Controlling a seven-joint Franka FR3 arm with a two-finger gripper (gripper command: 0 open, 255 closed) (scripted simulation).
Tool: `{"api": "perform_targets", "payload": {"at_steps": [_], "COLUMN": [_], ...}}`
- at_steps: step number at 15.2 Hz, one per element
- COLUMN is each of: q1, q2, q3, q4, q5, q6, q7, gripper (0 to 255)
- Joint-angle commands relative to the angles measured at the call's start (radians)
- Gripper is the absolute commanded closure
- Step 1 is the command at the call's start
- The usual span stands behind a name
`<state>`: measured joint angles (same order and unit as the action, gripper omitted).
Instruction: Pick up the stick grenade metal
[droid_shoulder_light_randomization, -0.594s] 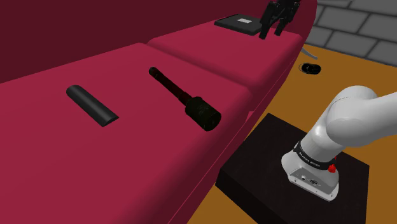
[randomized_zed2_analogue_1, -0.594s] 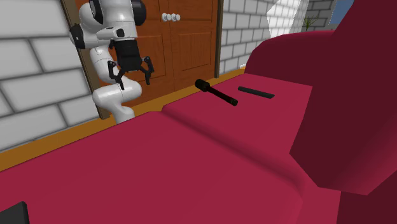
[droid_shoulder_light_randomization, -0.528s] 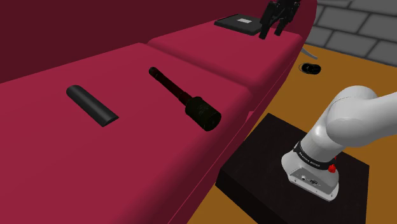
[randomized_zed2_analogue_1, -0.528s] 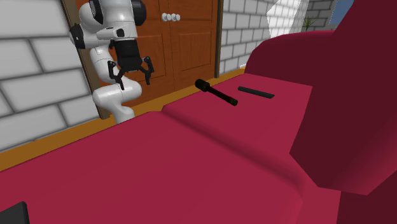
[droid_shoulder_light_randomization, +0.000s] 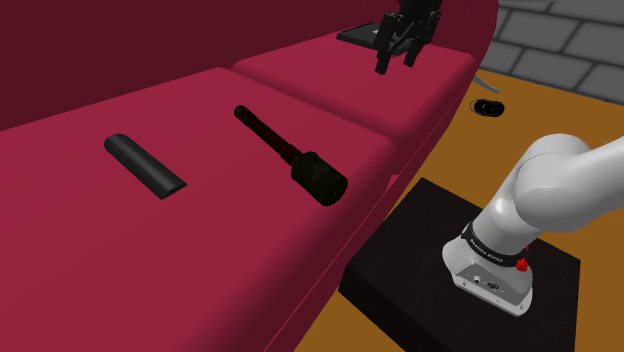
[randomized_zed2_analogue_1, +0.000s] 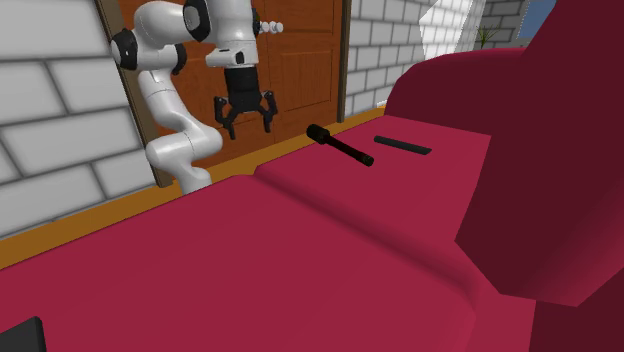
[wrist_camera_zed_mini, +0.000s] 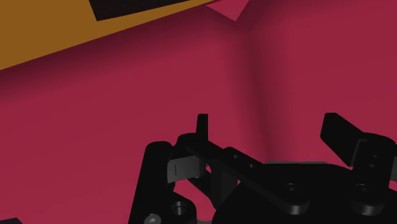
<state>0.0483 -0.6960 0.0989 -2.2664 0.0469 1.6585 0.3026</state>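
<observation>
Arm (randomized_zed2_analogue_1: 165, 98) raised, wrist pointing down; fingers (wrist_camera_zed_mini: 337, 135) spread apart, empty

Stick grenade (droid_shoulder_light_randomization: 295, 160) on sofa cushion (droid_shoulder_light_randomization: 210, 245), short bar (droid_shoulder_light_randomization: 145, 165) near it

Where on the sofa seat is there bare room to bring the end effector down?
Bare: the far cushion between the seam and the black pad, near the end effector; also the seat at the shoulder view's lower left, past the grenade and the bar. Tightest: the strip between those two.
</observation>
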Motion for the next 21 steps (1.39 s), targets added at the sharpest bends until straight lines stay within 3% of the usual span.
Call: {"api": "perform_targets", "payload": {"at_steps": [1,12,21], "q1": [0.012,0.058,0.105], "q2": [0.042,0.326,0.639], "q3": [0.042,0.26,0.417], "q4": [0.026,0.234,0.502], "q5": [0.02,0.063,-0.013], "q6": [0.007,0.037,0.024], "q7": [0.046,0.293,0.518], "gripper": [0,0,0]}}
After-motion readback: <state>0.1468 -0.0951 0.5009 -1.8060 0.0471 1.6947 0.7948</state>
